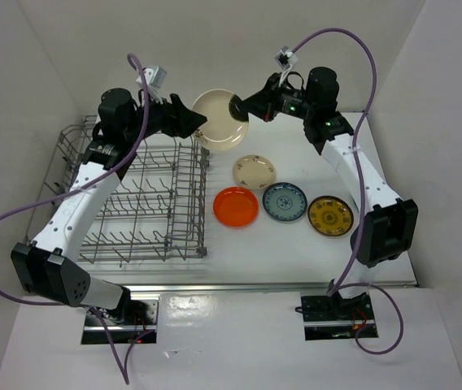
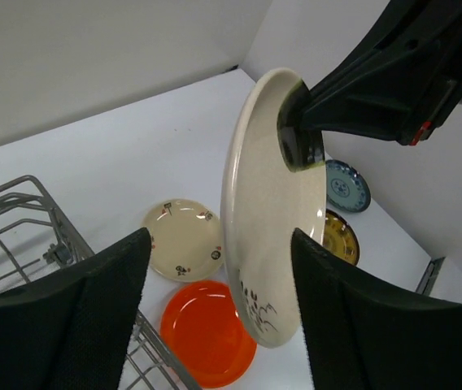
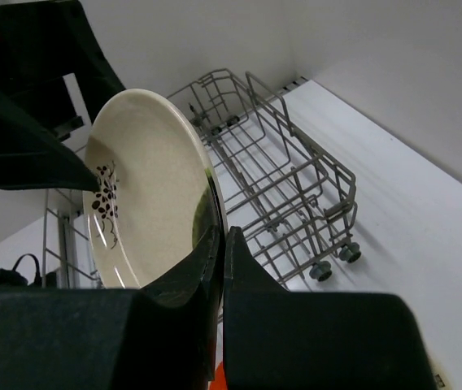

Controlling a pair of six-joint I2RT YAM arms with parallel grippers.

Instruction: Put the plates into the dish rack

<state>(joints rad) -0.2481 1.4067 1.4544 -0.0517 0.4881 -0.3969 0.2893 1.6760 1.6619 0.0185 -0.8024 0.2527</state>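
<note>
My right gripper [image 1: 237, 106] is shut on the rim of a cream plate with dark marks [image 1: 220, 120] and holds it on edge in the air at the back centre, just right of the dish rack [image 1: 141, 195]. The right wrist view shows both fingers pinching the plate [image 3: 146, 187]. My left gripper [image 1: 198, 123] is open, with its jaws on either side of the plate's left edge. A second cream plate [image 1: 254, 171], an orange-red plate [image 1: 236, 206], a blue-and-white plate [image 1: 285, 201] and a yellow plate [image 1: 330, 215] lie flat on the table.
The grey wire rack takes up the left half of the table, with upright tines and a tall right wall [image 1: 198, 191] next to the orange-red plate. White walls close in the back and both sides.
</note>
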